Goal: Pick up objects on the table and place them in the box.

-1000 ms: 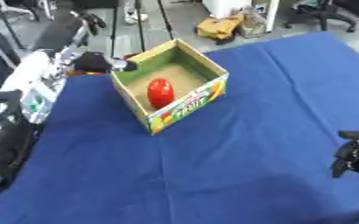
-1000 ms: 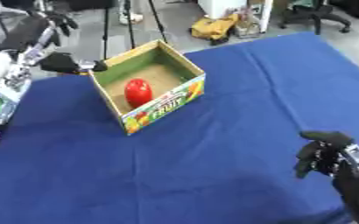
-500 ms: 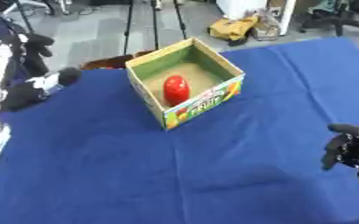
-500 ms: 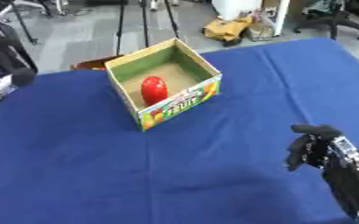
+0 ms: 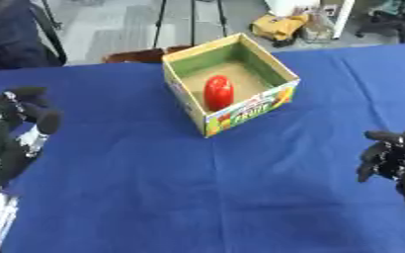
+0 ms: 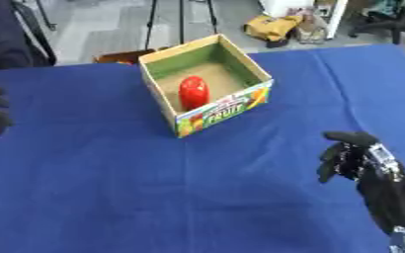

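Blue cloth covers the desk (image 5: 240, 197) edge to edge, lightly creased, bare across the whole near half. Nearest, at the lower right, the right robot hand (image 6: 354, 157) hangs above the cloth, black fingers curled inward and holding nothing. At the left edge, the left robot hand (image 5: 29, 116) sits at mid height, its black fingers bunched together, also holding nothing; pale arm parts run down below it to the lower left corner.

Further back, near the centre, stands the box (image 5: 240, 116): open-topped cardboard, turned corner-on to the camera, green inner walls, tan floor, fruit print on the near outer face. Both hands are well apart from it. Inside, a red rounded object (image 5: 218, 92) stands on the box floor, near the left wall.

Beyond the far desk edge: grey floor. A dark tripod's legs (image 5: 191, 22) rise behind the box. A brown item (image 5: 141, 54) shows just past the desk edge, left of the box. A yellow bag (image 5: 279, 25) lies on the floor further right, pale items beside it. Chair base (image 5: 387, 22) at the top right corner. A dark-clothed person at the top left, not touching anything.
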Action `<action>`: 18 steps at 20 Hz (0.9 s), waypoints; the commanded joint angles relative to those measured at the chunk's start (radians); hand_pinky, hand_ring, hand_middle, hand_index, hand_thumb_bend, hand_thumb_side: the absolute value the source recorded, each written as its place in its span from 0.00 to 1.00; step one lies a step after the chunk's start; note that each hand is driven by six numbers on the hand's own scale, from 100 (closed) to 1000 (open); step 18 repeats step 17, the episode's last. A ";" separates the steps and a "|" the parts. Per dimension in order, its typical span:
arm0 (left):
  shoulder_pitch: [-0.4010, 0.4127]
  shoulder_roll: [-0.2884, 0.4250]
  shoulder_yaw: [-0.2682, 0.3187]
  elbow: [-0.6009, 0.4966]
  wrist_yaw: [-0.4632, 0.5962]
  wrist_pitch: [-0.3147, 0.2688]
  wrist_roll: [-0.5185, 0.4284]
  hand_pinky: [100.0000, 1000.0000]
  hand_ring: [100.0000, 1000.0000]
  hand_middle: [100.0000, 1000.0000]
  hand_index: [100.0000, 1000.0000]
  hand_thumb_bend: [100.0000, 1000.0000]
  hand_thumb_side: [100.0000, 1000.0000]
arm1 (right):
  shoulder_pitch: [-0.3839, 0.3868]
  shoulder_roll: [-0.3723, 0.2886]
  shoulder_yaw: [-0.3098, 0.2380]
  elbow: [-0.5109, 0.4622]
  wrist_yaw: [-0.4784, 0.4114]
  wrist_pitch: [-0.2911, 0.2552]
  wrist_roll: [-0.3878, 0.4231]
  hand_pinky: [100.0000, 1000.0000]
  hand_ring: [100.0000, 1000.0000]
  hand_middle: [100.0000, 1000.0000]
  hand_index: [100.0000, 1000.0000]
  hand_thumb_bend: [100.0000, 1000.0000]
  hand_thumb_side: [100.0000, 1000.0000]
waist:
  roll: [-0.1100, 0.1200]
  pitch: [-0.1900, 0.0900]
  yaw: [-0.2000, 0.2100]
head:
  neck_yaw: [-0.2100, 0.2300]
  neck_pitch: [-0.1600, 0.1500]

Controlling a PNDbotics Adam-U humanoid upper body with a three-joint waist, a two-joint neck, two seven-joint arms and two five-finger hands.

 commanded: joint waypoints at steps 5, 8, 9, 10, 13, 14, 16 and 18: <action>-0.003 -0.029 0.020 -0.002 -0.007 -0.009 0.016 0.46 0.37 0.47 0.67 0.90 0.78 | -0.008 -0.013 -0.009 -0.015 0.006 -0.001 -0.002 0.38 0.44 0.46 0.78 0.00 1.00 | 0.009 -0.009 -0.007 | 0.003 0.006; -0.011 -0.035 0.017 -0.003 -0.010 -0.013 0.015 0.46 0.37 0.47 0.67 0.90 0.78 | -0.008 -0.008 -0.012 -0.016 0.008 0.002 -0.005 0.38 0.44 0.46 0.78 0.00 1.00 | 0.015 -0.004 -0.018 | -0.003 0.007; -0.013 -0.036 0.015 -0.004 -0.011 -0.013 0.013 0.46 0.37 0.47 0.67 0.90 0.78 | -0.009 -0.008 -0.010 -0.017 0.008 0.002 -0.003 0.38 0.44 0.46 0.78 0.00 1.00 | 0.016 -0.002 -0.021 | -0.002 0.007; -0.014 -0.038 0.014 -0.004 -0.011 -0.013 0.013 0.46 0.37 0.47 0.67 0.90 0.78 | -0.010 -0.008 -0.010 -0.017 0.009 0.002 -0.002 0.38 0.44 0.46 0.78 0.00 1.00 | 0.016 -0.001 -0.022 | -0.001 0.006; -0.013 -0.042 0.013 -0.004 -0.011 -0.014 0.012 0.46 0.37 0.47 0.67 0.91 0.78 | -0.012 -0.009 -0.010 -0.018 0.009 0.003 -0.003 0.38 0.44 0.46 0.78 0.00 1.00 | 0.018 0.000 -0.025 | 0.002 0.009; -0.012 -0.042 0.013 -0.004 -0.011 -0.014 0.012 0.46 0.37 0.47 0.67 0.91 0.78 | -0.011 -0.010 -0.010 -0.018 0.009 0.003 -0.002 0.38 0.44 0.46 0.78 0.00 1.00 | 0.019 0.000 -0.026 | 0.003 0.009; -0.011 -0.044 0.014 -0.004 -0.010 -0.014 0.013 0.46 0.37 0.47 0.67 0.90 0.78 | -0.011 -0.010 -0.010 -0.018 0.009 0.003 -0.002 0.38 0.44 0.46 0.78 0.00 1.00 | 0.020 -0.001 -0.028 | 0.004 0.008; -0.011 -0.044 0.014 -0.003 -0.010 -0.014 0.013 0.46 0.37 0.47 0.67 0.90 0.78 | -0.011 -0.010 -0.010 -0.018 0.009 0.003 -0.002 0.38 0.44 0.46 0.78 0.00 1.00 | 0.021 -0.002 -0.030 | 0.005 0.009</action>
